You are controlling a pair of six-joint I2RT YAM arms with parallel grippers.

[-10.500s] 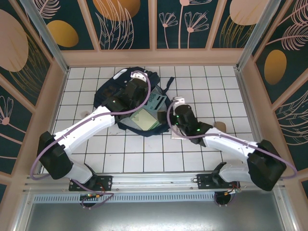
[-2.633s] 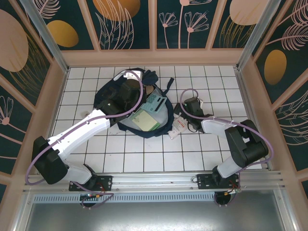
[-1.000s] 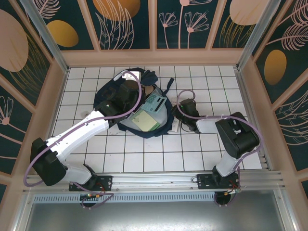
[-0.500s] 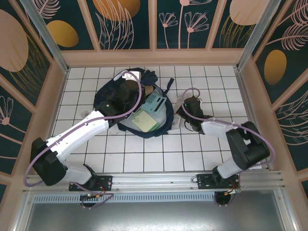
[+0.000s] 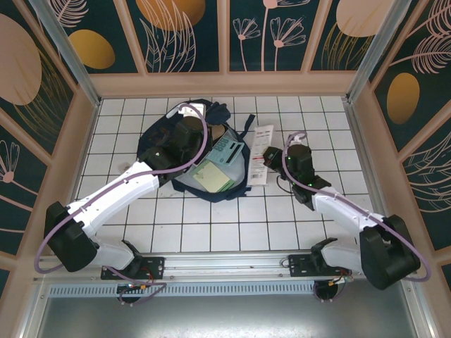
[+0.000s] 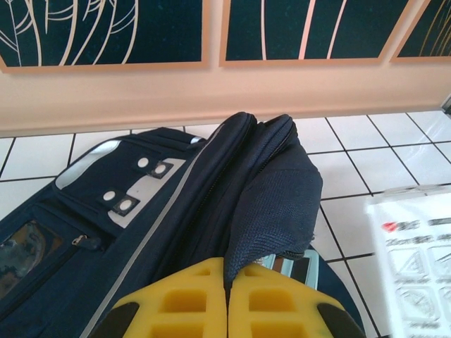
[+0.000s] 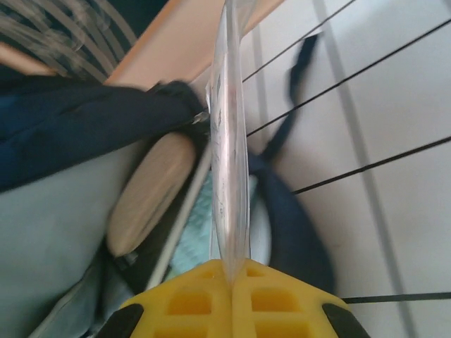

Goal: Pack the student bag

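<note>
The navy-blue student bag point(image 5: 158, 141) lies open on the white tiles, showing its white stripe and grey patches point(image 6: 134, 190). My left gripper point(image 5: 203, 130) point(image 6: 227, 282) is shut on the bag's upper fabric flap point(image 6: 275, 197), holding the opening up. My right gripper point(image 5: 280, 156) point(image 7: 235, 271) is shut on a clear plastic packet with a white printed card point(image 5: 261, 155), seen edge-on in the right wrist view point(image 7: 229, 141). The packet hangs just right of the bag's opening, above the tiles.
Inside the bag lie a yellow-green notebook point(image 5: 211, 176), a light teal booklet point(image 5: 227, 150) and a wooden piece point(image 7: 148, 190). A dark strap point(image 7: 289, 120) trails from the bag toward the back. Wooden walls ring the tiled floor.
My right gripper closed on the packet that lay on the tiles right of the bag; the arm moved a little to the right. The left gripper kept its hold on the flap.
</note>
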